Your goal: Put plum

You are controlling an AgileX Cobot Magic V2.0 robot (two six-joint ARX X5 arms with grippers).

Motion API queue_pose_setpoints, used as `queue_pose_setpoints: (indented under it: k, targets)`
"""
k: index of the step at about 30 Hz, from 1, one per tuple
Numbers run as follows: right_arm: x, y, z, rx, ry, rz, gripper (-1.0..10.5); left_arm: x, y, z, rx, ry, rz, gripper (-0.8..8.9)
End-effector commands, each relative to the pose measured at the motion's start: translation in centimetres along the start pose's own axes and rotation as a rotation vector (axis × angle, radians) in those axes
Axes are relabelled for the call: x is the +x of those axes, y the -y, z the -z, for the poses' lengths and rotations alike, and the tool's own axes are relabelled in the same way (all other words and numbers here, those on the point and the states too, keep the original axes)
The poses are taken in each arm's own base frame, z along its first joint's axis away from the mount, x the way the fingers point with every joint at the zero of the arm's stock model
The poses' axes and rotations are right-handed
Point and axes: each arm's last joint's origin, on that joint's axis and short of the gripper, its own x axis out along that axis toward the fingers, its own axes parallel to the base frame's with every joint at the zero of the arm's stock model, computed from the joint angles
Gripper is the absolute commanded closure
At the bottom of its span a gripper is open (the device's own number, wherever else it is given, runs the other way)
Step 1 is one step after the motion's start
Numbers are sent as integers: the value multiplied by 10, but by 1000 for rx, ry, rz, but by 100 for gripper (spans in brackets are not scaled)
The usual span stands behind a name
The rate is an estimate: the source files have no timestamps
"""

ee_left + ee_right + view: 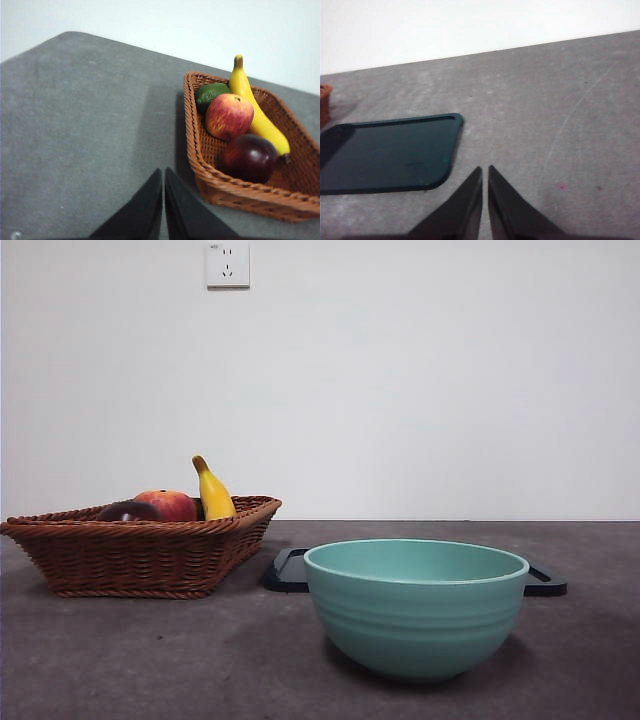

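Plum [249,157] in wicker basket [240,192], near closed left gripper [163,172]

- Wicker basket [140,555], set on the grey table [150,660] at the left of the front view.
- Banana [252,107], laid along one basket wall, stem tip raised above the rim.
- Red-orange fruit [229,116], held in the basket beside the banana.
- Green fruit [210,94], tucked in a basket corner.
- Teal bowl [415,605], placed upright near the camera.
- Dark flat tray [390,152], seen behind the bowl.
- Wall socket [227,265], mounted above.
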Motion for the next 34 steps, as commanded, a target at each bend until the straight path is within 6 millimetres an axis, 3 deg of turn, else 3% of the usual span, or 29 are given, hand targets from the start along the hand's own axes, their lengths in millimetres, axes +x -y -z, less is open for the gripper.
queue_pose_setpoints:
  k: [1,11,20,28,34]
  targets:
    - [-2,-2,-6,56,18,-7,934,-1,0,-1,-82,-1,-2,807]
    - [-20,-13,-47,86,96,-31,935,-16,12,-35,-145,14,55,805]
    - [-37,-28,-93,60,16,-87,935,-26,27,-81,-94,-52,152,804]
    - [-26,-38,-133,29,-212,-188,935,-16,43,-131,22,-218,263,804]
    - [-9,-45,-158,14,-411,-280,935,0,54,-156,66,-369,384,805]
